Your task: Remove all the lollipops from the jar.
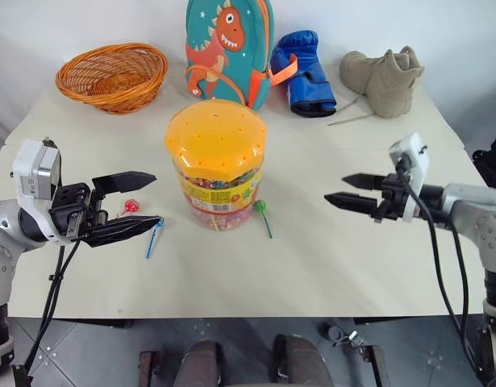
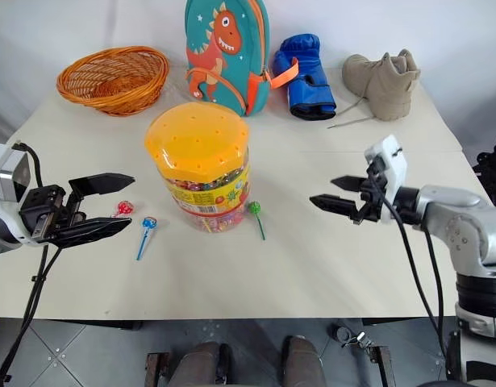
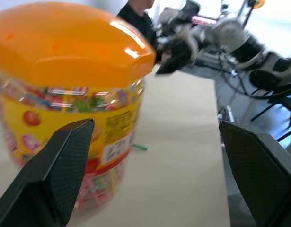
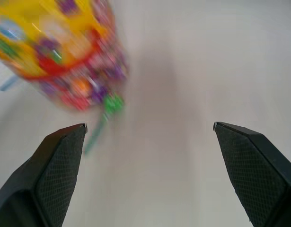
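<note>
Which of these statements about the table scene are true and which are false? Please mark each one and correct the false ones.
1. The green lollipop lies on the table beside the jar. True.
2. The jar has no lid. False: its domed orange lid is on.
3. The right pincer holds a lollipop. False: it is open and holds nothing.
4. The red lollipop and the blue lollipop lie on the table on the jar's left side. True.
5. The left pincer is shut on the jar. False: it is open, apart from the jar.
6. The orange basket stands at the table's far left. True.
</note>
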Controlling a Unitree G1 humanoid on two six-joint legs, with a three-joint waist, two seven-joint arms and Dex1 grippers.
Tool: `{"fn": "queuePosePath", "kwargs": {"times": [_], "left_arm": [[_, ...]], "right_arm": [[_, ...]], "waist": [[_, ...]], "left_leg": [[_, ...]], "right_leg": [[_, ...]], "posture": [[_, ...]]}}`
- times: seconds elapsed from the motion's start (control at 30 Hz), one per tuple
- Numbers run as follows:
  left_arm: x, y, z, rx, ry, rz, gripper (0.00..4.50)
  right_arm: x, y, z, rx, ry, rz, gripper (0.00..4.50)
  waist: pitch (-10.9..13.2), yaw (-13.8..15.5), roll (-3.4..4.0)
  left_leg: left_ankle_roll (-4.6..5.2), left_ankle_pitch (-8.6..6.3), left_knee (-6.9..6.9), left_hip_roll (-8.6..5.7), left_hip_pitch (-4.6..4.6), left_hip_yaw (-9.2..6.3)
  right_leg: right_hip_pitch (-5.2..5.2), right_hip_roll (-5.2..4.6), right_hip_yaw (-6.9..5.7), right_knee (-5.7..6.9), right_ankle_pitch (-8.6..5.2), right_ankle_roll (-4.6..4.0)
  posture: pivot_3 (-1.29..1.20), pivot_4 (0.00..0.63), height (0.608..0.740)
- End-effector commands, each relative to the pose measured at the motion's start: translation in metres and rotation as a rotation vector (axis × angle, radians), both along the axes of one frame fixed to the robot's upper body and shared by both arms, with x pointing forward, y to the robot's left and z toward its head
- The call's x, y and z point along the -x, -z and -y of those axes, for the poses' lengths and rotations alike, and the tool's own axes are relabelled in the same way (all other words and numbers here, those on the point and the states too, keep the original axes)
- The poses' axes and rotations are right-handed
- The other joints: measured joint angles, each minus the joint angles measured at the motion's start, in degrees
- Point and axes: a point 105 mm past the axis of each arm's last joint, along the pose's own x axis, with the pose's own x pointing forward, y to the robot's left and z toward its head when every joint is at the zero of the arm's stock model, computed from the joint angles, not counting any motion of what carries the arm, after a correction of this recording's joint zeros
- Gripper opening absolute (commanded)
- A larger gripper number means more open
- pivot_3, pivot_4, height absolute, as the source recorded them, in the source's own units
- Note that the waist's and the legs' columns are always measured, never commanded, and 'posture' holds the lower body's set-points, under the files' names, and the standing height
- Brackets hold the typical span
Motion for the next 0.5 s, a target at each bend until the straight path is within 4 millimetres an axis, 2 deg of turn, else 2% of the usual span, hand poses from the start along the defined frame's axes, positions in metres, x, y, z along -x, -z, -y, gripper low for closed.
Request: {"fn": "queuePosePath", "kwargs": {"times": [0.03,0.1,0.2,0.5], "left_arm": [[0.002,-0.012,-0.008,0.005,-0.041,0.097,4.5],[0.005,-0.006,-0.011,-0.037,-0.042,0.107,4.5],[0.003,-0.001,-0.021,-0.071,-0.097,0.061,4.5],[0.011,-0.007,-0.05,-0.041,-0.166,0.04,4.5]], "right_arm": [[0.02,-0.013,-0.015,0.085,-0.158,0.082,4.49],[0.031,-0.012,-0.02,0.138,-0.251,0.102,4.49],[0.037,-0.01,-0.022,0.202,-0.345,0.146,4.49],[0.022,-0.004,-0.013,0.241,-0.366,0.193,4.49]], "waist": [[0.0,0.03,0.0],[0.0,0.13,0.0],[0.0,0.07,0.0],[0.0,-0.02,0.0]], "left_leg": [[-0.01,-0.01,0.0,0.0,-0.02,-0.01],[0.02,-0.04,0.0,0.0,-0.02,-0.01],[0.04,-0.07,0.0,-0.01,-0.02,0.04],[0.03,-0.07,0.01,0.01,-0.01,0.06]], "right_leg": [[0.0,0.0,-0.02,-0.01,0.0,0.0],[0.0,0.0,-0.02,-0.02,0.0,0.0],[0.0,0.0,0.0,-0.06,0.0,0.0],[-0.01,0.0,0.0,-0.05,0.0,0.0]], "posture": [[0.0,0.15,0.74],[0.0,0.15,0.74],[0.0,0.15,0.74],[0.0,0.15,0.74]]}}
